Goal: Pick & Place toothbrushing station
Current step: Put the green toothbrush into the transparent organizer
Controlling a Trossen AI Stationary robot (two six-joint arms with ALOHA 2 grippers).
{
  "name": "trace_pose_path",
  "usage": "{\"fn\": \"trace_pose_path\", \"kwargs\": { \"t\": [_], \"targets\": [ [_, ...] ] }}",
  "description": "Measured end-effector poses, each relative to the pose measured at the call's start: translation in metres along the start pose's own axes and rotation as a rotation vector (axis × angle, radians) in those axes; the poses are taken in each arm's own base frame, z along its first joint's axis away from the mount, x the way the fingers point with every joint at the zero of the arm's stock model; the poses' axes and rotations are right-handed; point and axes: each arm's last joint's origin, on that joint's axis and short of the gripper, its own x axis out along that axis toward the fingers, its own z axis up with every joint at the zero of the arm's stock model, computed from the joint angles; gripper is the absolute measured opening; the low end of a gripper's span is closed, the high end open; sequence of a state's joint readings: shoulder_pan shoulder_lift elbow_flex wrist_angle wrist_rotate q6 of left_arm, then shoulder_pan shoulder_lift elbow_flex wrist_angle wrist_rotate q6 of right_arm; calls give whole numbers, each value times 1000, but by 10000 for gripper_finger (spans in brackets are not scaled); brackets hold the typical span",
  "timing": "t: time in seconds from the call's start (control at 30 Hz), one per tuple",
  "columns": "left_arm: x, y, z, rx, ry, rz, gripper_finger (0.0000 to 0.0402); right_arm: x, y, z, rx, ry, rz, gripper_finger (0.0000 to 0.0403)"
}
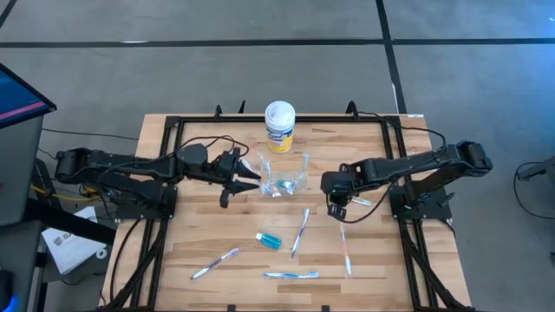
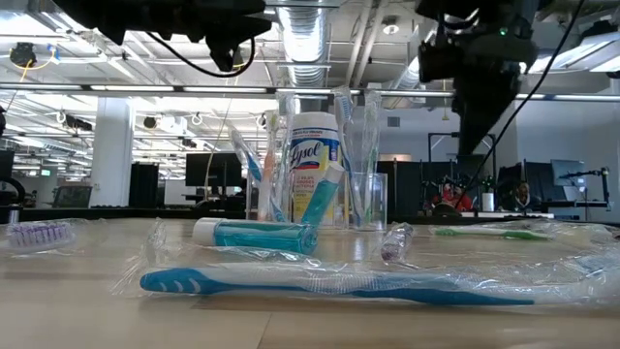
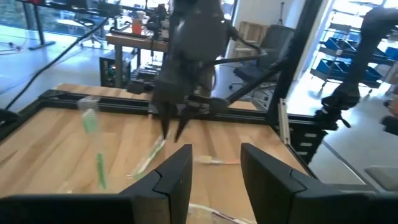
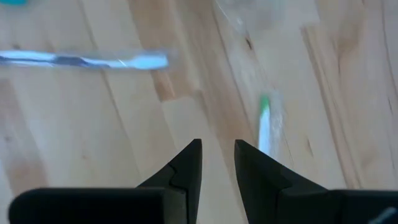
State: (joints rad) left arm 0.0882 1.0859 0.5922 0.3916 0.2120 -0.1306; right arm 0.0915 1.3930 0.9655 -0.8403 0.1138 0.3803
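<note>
Just below the right gripper [image 4: 217, 152], fingers slightly parted and empty, lies a green-tipped toothbrush [image 4: 264, 124]; its long axis runs alongside them.

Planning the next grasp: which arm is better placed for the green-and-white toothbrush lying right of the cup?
Right. The right gripper hangs open almost over the green-and-white toothbrush, which shows just past its fingers. The left gripper sits beyond the cup, which stands between.

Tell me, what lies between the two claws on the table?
In the high view the clear cup with brushes stands between the left claw and the right claw; the yellow canister stands behind it.
</note>
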Motion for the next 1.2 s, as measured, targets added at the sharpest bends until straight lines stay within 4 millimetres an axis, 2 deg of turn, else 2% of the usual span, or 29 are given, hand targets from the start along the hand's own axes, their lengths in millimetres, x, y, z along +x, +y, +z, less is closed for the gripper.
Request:
{"fn": "trace_pose_path", "kwargs": {
  "t": [0.33, 0.63, 0.83, 1.03, 1.2],
  "targets": [
    [0, -1, 0, 4, -6, -4, 131, 15, -19, -26, 68, 87, -52, 85],
    [0, -1, 1, 5, -11, -5, 131, 3, -36, -67, 168, 17, -24, 85],
    [0, -1, 1, 5, -14, -5, 131, 5, -44, -89, 205, 5, -12, 85],
    [0, -1, 2, 7, -20, -6, 131, 11, -47, -98, 198, 21, -20, 88],
    [0, -1, 2, 7, -20, -5, 131, 13, -47, -99, 202, 15, -17, 111]
  ]
}}
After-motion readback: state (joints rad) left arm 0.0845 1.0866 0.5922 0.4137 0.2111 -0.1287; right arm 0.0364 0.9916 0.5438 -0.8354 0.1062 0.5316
